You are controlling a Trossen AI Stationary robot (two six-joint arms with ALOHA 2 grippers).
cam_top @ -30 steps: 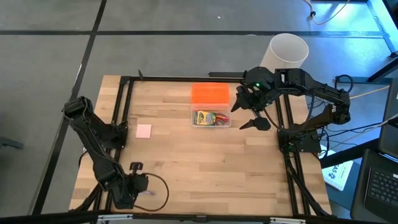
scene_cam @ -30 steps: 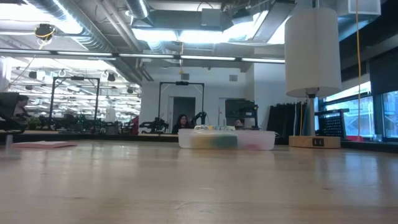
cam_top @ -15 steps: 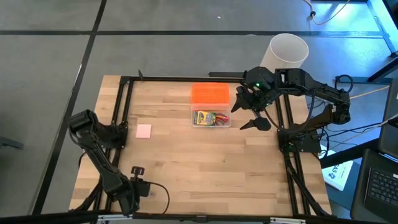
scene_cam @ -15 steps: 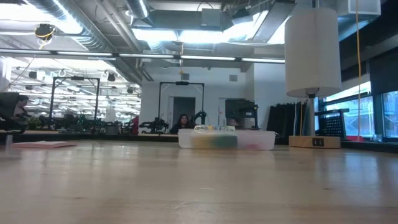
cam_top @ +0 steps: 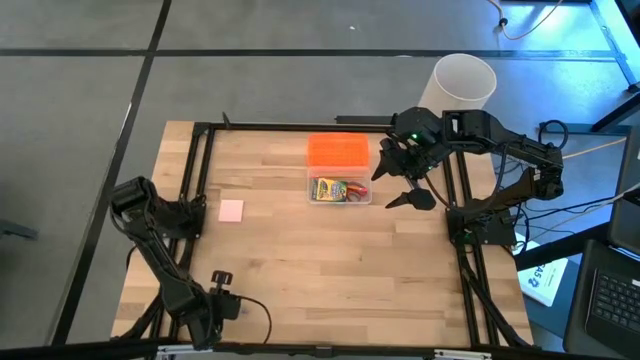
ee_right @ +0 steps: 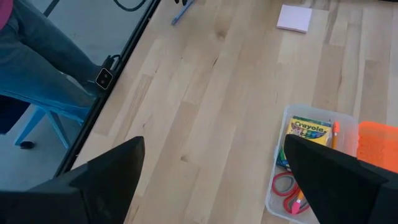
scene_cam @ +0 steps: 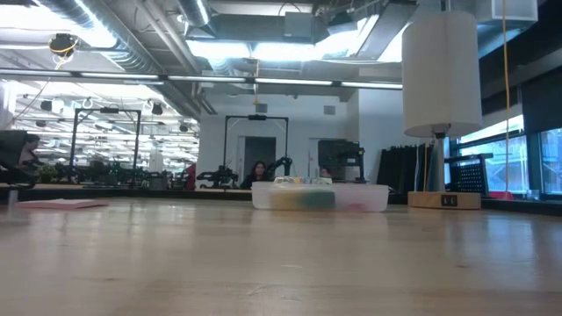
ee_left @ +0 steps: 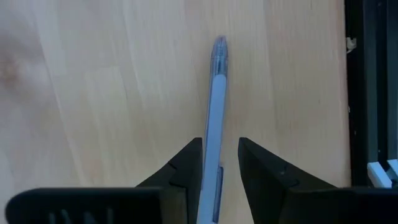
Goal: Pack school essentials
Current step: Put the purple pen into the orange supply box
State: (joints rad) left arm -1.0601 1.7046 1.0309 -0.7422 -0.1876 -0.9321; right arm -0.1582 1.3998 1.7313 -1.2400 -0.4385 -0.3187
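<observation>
The left gripper [ee_left: 216, 177] sits at the lower left of the high view, low over the near edge of the wooden table [cam_top: 300, 260]. In its wrist view the two dark fingers [ee_left: 186, 168] stand narrowly apart with a blue pen [ee_left: 214, 118] running lengthwise between them; the pen lies flat on the wood and its tip reaches out beyond the fingertips. Whether the fingers press the barrel or just flank it cannot be told. The left arm runs from its elbow at the left table edge down toward the frame's lower left corner.

The right gripper [cam_top: 398, 180] hangs above the table's right side, just right of the clear plastic box [cam_top: 340, 190], its jaws spread wide and holding nothing. Its arm reaches in from the right edge of the frame, passing below the tall white cylinder [cam_top: 464, 80] at upper right.

The clear box sits in the upper middle of the table and holds the yellow-green crayon box [ee_right: 309, 130], red-handled scissors [ee_right: 287, 185] and an orange pencil [ee_right: 334, 129]. The orange lid [cam_top: 337, 151] lies just above the box in the high view, touching it. A pink square pad [cam_top: 231, 210] lies alone on the left part of the table, well apart from the box.
</observation>
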